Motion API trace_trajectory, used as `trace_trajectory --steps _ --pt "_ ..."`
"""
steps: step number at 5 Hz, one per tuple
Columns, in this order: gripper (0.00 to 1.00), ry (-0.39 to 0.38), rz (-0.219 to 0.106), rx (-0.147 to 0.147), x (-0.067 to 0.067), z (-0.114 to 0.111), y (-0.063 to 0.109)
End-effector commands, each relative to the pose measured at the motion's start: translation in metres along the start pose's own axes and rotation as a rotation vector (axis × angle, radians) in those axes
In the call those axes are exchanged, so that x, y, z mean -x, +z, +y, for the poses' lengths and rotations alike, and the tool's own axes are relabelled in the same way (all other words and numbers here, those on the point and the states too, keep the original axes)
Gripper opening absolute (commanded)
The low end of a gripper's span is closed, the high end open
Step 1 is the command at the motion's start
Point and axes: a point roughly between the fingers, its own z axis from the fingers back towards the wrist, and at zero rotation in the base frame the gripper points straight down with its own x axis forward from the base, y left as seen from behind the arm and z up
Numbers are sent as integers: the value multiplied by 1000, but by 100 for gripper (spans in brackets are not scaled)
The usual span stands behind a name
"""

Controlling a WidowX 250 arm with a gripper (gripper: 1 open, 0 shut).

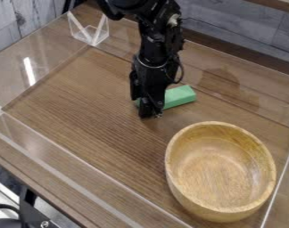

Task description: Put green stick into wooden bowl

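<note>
The green stick (179, 96) lies flat on the wooden table, its left end tucked in at the fingers of my black gripper (148, 105). The gripper points almost straight down and is shut, with its jaws closed on that end of the stick. Most of the stick pokes out to the right of the fingers. The wooden bowl (226, 127), large, round and light tan, stands with nothing in it at the front right, a short way below and to the right of the gripper.
Clear plastic walls (40, 67) fence the table on the left, front and right. A small clear triangular stand (87, 32) sits at the back left. Grey planks form the wall behind.
</note>
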Motion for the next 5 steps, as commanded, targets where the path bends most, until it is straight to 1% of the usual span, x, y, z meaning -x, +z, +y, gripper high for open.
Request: trace_trajectory --steps 1,2,3,4,5 --pt "0 35 -47 -18 -2 7 18" --pt "0 61 -55 -16 -1 7 26" --pt "0 97 -69 -37 -2 11 40" --pt "0 146 -100 -87 -4 18 67" --pt "0 157 -137 -105 -12 6 93"
